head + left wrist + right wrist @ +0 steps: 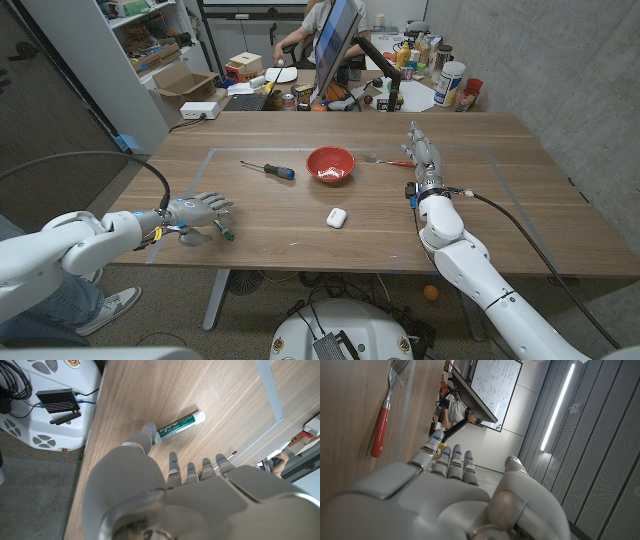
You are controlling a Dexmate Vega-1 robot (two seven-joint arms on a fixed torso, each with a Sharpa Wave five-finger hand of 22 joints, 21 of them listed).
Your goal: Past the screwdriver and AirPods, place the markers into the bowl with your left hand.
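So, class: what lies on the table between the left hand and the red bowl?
In the head view, only the screwdriver; the left hand touches a green marker, bowl beyond.

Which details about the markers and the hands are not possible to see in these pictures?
- Left hand, head view: covers one end of the marker; any second marker underneath is hidden.
- Marker, left wrist view: thumb hides one end; label too small to read.
- Fork, head view: right hand partly covers it.
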